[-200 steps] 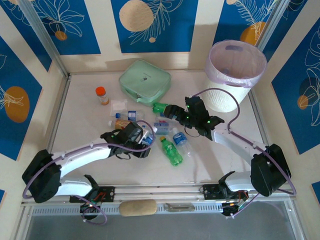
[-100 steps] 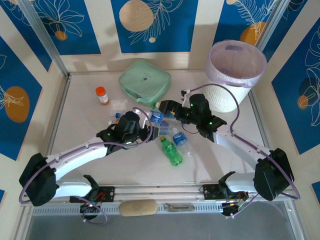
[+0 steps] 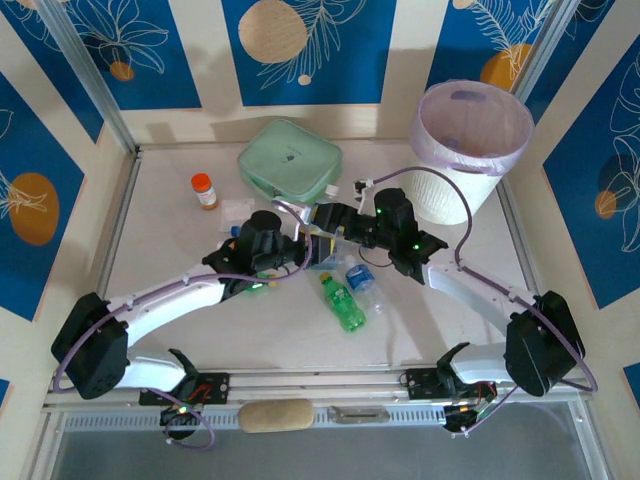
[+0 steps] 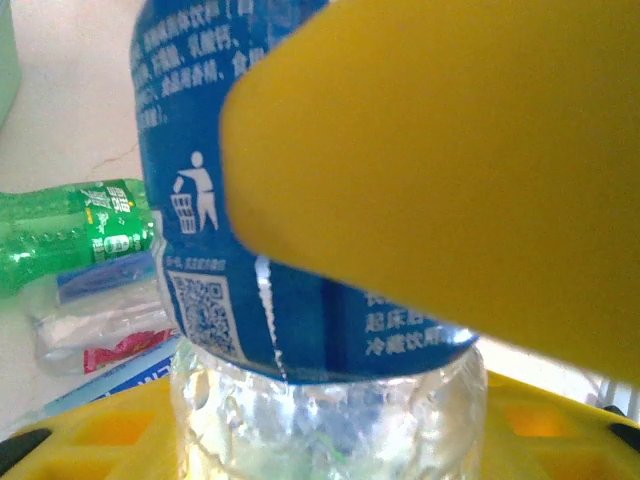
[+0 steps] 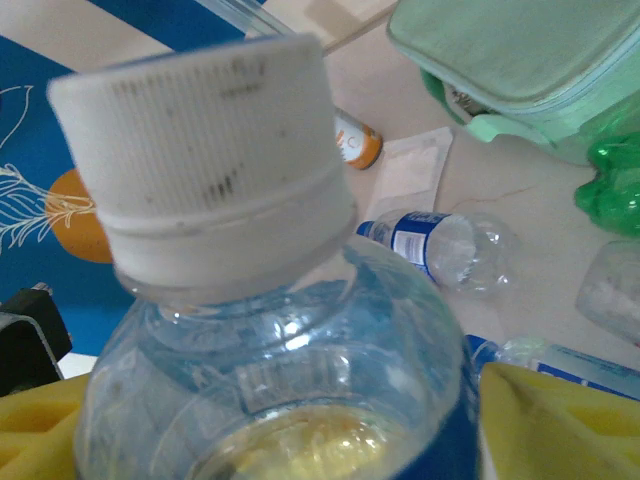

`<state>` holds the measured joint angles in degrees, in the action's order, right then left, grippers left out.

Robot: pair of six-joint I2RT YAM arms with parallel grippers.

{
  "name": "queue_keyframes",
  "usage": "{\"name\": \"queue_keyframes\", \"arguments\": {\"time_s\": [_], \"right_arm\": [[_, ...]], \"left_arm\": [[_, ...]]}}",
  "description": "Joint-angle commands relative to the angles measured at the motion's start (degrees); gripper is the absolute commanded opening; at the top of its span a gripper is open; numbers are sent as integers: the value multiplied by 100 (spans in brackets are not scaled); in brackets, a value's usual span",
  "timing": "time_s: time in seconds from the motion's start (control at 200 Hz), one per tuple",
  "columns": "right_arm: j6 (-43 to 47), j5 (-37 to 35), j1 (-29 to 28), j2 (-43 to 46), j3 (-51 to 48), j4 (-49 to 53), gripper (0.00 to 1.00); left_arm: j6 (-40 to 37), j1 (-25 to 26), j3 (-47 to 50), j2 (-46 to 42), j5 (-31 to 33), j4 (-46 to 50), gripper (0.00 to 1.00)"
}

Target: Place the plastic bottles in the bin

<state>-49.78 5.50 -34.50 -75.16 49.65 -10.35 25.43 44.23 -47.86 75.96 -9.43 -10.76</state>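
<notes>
A clear plastic bottle (image 3: 316, 240) with a blue label (image 4: 300, 300) and a white cap (image 5: 210, 160) hangs above the table's middle. My left gripper (image 3: 298, 246) is shut on its body, one yellow finger (image 4: 450, 150) lying across the label. My right gripper (image 3: 328, 222) is closing on the same bottle below the neck (image 5: 290, 390), between its yellow pads (image 5: 560, 420). A green bottle (image 3: 343, 302) and a blue-labelled clear bottle (image 3: 358, 275) lie on the table in front of the grippers. Another clear bottle (image 5: 440, 245) lies farther left. The white bin (image 3: 470, 150) with its lilac bag stands at the back right.
A mint-green zip pouch (image 3: 290, 160) lies at the back centre, with a green bottle (image 4: 70, 235) next to it. An orange-capped pill bottle (image 3: 204, 190) stands at the back left, beside a small clear packet (image 5: 415, 170). Walls close the table on three sides.
My left gripper lifted the blue-labelled bottle from the pile and carried it up and right. My right gripper moved left to meet it and is now closing on the same bottle.
</notes>
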Motion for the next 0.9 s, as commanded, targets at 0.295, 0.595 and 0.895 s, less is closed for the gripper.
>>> {"name": "queue_keyframes", "arguments": {"time_s": [0.295,0.595,0.895], "right_arm": [[-23,-29,-30,-106,-23,18,53],[252,-328,251,-99,204,493,50],[803,-455,963,153,720,975,48]], "left_arm": [[-86,-56,-13,-20,-440,-462,50],[214,-240,246,-218,-277,-556,97],[971,-901,1062,-920,650,-729,100]]}}
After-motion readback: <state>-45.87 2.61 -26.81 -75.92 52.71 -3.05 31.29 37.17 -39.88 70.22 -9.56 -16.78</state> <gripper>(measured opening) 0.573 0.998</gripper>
